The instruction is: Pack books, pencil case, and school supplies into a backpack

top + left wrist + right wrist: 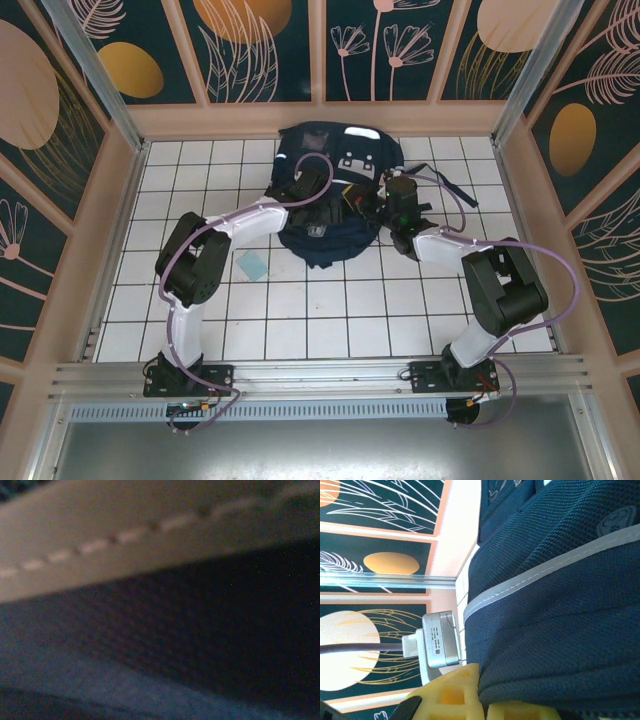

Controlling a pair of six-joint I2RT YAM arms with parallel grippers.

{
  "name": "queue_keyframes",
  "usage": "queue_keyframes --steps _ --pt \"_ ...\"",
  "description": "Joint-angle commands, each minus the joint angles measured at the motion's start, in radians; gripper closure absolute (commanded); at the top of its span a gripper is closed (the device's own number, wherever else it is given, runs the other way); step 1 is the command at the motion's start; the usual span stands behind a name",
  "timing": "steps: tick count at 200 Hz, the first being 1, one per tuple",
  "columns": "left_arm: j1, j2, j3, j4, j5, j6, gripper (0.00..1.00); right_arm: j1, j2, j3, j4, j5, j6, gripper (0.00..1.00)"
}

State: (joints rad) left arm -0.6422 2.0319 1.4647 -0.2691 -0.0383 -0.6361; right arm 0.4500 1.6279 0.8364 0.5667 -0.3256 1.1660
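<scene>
Two arms sit nearest us: left arm (190, 268), right arm (505, 290). One backpack (325, 245) lies by the far wall, and one blue-green square (252, 266) lies apart on the open tiled table (330, 320). Left gripper (308, 188) is on the backpack, right gripper (372, 205) at its right edge.

Left wrist: blurred backpack fabric, one stitched stripe (125, 545). We cannot tell the grip.

Right wrist: yellow fingers (450, 695) sit against the backpack's edge. We cannot tell the clasp.

backpack (560, 630): navy woven cloth, matt, coarse mesh weave
stripe (540, 572): smooth grey-white band, stitched edge
tabletop (330, 310): white tiles, slight sheen
rail (320, 375): brushed metal
</scene>
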Motion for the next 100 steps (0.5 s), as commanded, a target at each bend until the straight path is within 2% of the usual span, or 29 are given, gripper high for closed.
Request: queue_keyframes --steps 1,45,70,84,94,100 --pt "0.054 -0.079 -0.052 0.05 -0.029 -0.034 0.01 0.02 -0.034 -0.01 0.007 -0.059 -0.03 1.0" --pt "0.053 -0.39 -0.384 0.114 0.086 -0.048 0.01 0.021 -0.005 0.012 0.018 -0.08 -0.061 1.0" --pt "0.054 -0.484 -0.528 0.164 0.206 -0.11 0.02 0.023 -0.003 0.016 0.02 -0.082 -0.066 1.0" --pt "0.052 -0.518 -0.592 0.22 0.253 -0.155 0.19 0.023 -0.002 0.027 0.008 -0.089 -0.076 1.0" --pt "0.05 -0.536 -0.63 0.278 0.29 -0.183 0.41 0.025 -0.001 0.033 -0.007 -0.089 -0.089 1.0" --pt "0.049 -0.542 -0.644 0.309 0.31 -0.195 0.6 0.026 0.0 0.036 -0.015 -0.087 -0.095 1.0"
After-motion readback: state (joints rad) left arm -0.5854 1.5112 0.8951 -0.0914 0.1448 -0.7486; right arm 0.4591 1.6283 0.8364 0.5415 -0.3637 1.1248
